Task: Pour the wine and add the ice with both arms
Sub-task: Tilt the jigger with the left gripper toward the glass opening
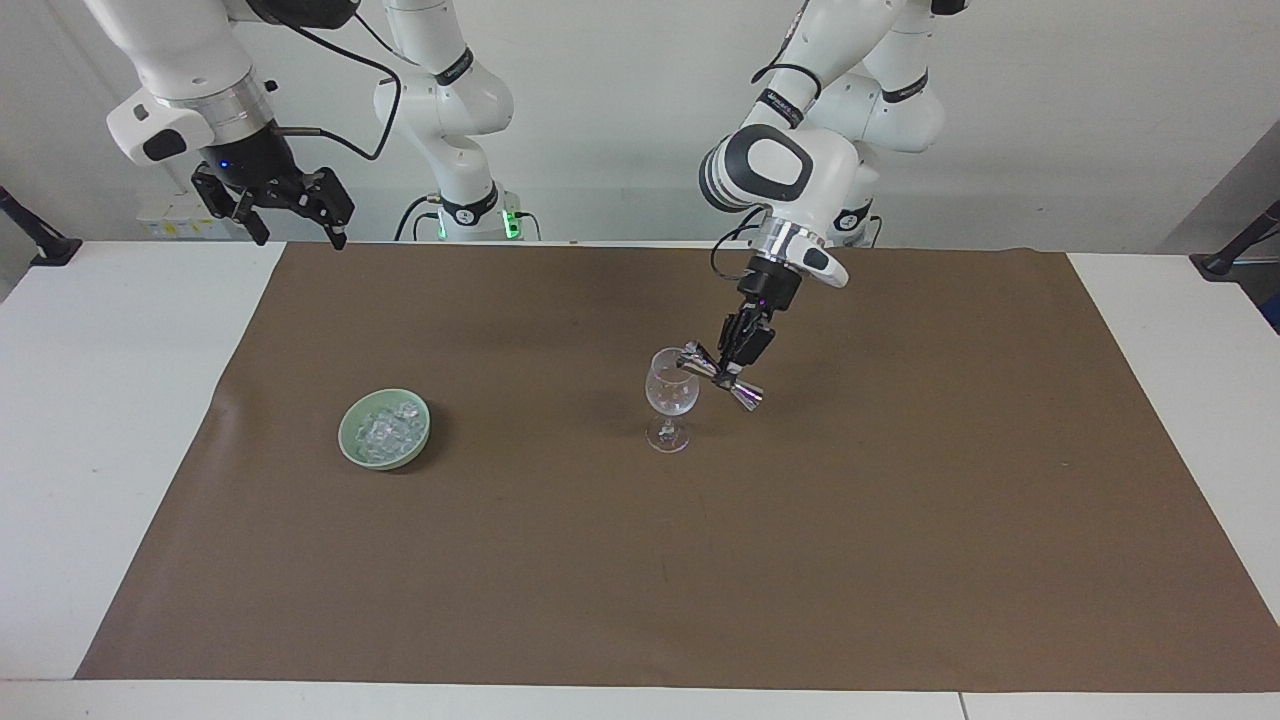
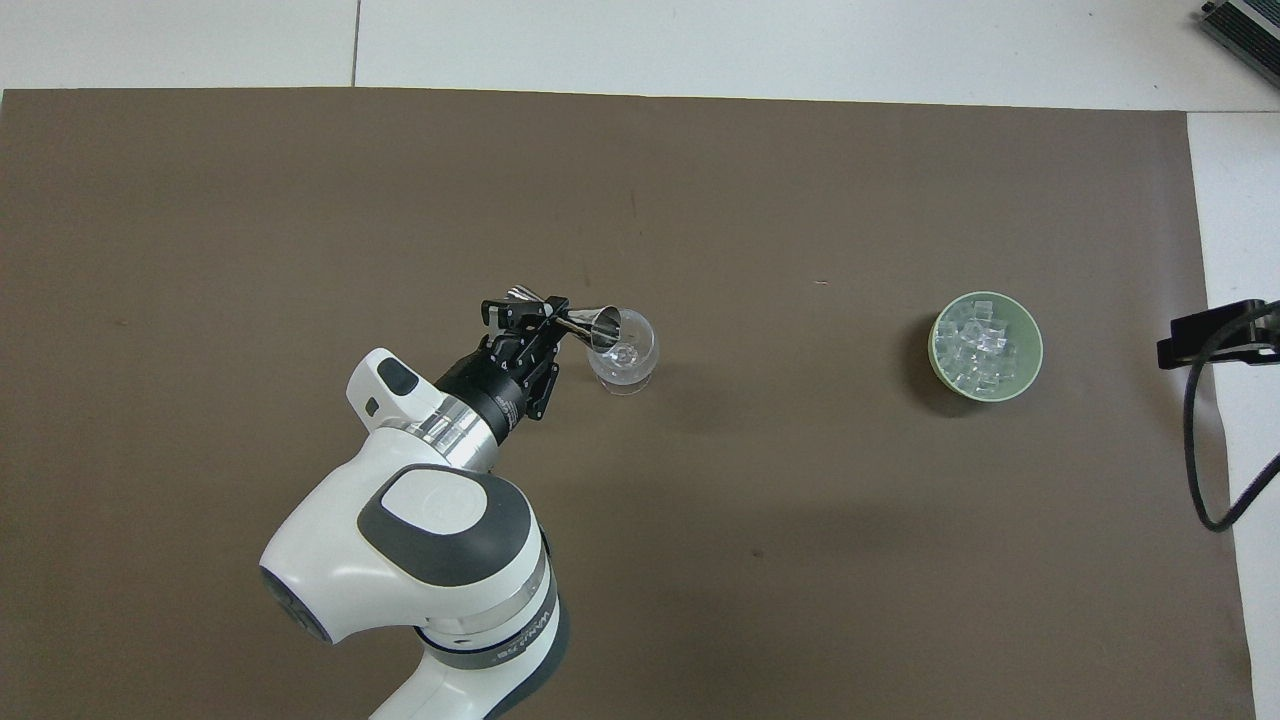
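The white worktop (image 1: 120, 420) in front of me carries a wide brown mat (image 1: 700, 560) that covers most of it. My left arm (image 2: 420, 540) reaches out over the middle of the mat, while my right arm (image 1: 190, 80) waits raised over its own end of the worktop, near the mat's right-hand edge. A green bowl (image 1: 352, 438) sits on the mat toward the right arm's end, with the ice (image 1: 385, 430) heaped inside it. Well apart from it, near the mat's centre, a clear wine glass (image 1: 672, 395) stands upright. My left gripper (image 1: 731, 375) has its fingers pinched on the waist of a steel jigger (image 1: 719, 374), tipped sideways with one mouth at the glass's rim. My right gripper (image 1: 295, 228) hangs with its fingers spread, holding nothing.
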`<act>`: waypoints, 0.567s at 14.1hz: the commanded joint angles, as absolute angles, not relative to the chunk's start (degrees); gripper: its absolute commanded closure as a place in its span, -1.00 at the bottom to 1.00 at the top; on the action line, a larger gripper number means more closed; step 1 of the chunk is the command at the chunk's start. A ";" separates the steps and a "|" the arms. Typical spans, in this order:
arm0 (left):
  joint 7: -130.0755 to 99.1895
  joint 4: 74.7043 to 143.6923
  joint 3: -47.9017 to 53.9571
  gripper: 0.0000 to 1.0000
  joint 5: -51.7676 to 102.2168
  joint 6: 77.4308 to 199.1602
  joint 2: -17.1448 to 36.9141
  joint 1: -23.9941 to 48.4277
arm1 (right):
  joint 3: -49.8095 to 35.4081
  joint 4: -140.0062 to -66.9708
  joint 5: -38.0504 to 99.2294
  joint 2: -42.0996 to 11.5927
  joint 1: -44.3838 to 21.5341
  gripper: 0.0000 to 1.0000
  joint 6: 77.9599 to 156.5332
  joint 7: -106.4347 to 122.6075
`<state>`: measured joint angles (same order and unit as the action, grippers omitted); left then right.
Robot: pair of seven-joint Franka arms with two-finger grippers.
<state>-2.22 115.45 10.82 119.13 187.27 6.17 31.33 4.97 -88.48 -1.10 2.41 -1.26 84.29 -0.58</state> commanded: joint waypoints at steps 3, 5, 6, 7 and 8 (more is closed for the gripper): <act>-1.14 113.91 10.37 1.00 118.48 189.58 6.94 32.78 | 4.83 -89.91 -0.53 3.69 -1.14 -1.00 84.73 -0.79; -1.23 113.64 10.46 1.00 117.34 190.02 7.03 32.87 | 4.83 -89.91 -0.53 3.60 -1.14 -1.00 84.73 -0.79; -1.23 113.56 10.46 1.00 117.33 190.02 7.03 33.05 | 4.83 -89.83 -0.53 3.60 -1.14 -1.00 84.64 -0.79; -1.23 113.47 10.46 1.00 117.25 190.02 7.03 33.05 | 4.83 -89.91 -0.53 3.69 -1.14 -1.00 84.64 -0.79; -1.23 113.47 10.46 1.00 117.07 190.11 7.03 32.96 | 4.83 -89.91 -0.53 3.69 -1.14 -1.00 84.64 -0.79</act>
<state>-1.35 115.00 11.07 118.04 188.15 6.18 31.56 4.97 -88.49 -1.10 2.41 -1.26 84.29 -0.58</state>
